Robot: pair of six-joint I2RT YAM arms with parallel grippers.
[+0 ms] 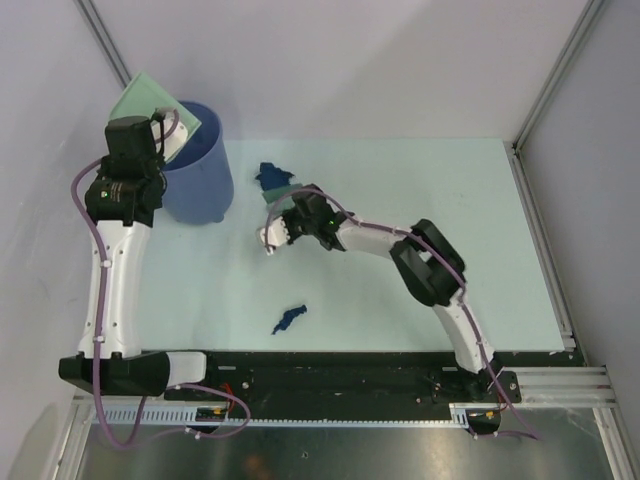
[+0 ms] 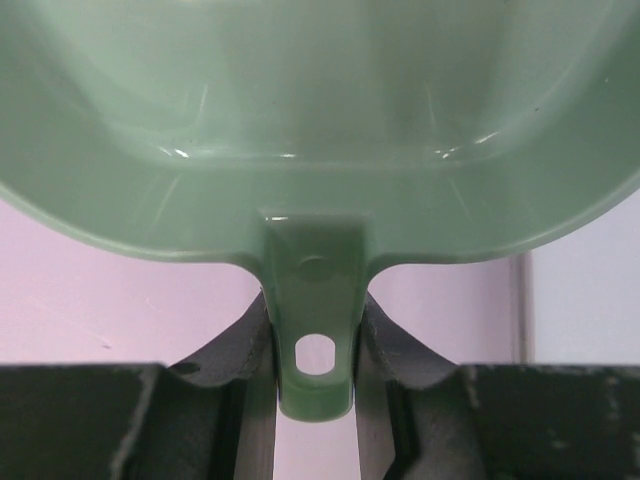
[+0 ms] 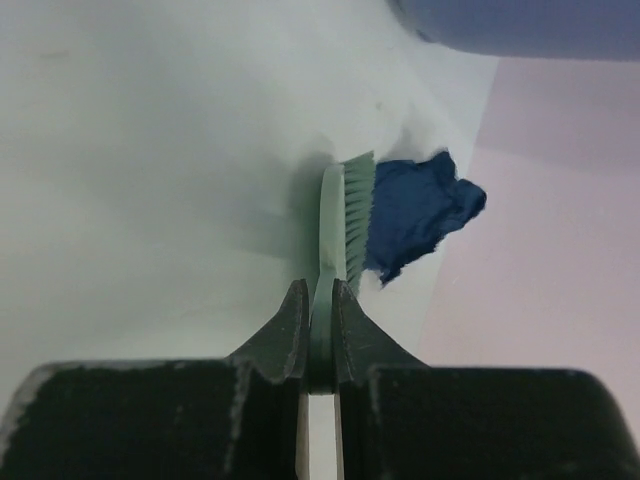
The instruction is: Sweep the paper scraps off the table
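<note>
Left tool (image 2: 315, 345): closed on the narrow handle tab of a mint-green plastic dustpan (image 2: 320, 120), one finger pressed against each side of the tab.
Dustpan: held off the desk and tilted over the rim of a round blue plastic bucket (image 1: 200, 180).
Bucket: stands on the far left part of the pale mint-green desk (image 1: 400, 290).
Right tool (image 3: 320, 320): clamped shut on the thin handle of a mint-green plastic brush (image 3: 345, 215), reaching across the middle of the desk.
Brush: low over the desk surface, its bristles touching a crumpled dark blue paper wad (image 3: 415, 210).
Larger scrap: the wad lies on the desk just right of the bucket, on the bristle side of the brush.
Smaller scrap: a smaller dark blue paper scrap (image 1: 291, 318) lies alone near the front edge, well apart from both tools.
</note>
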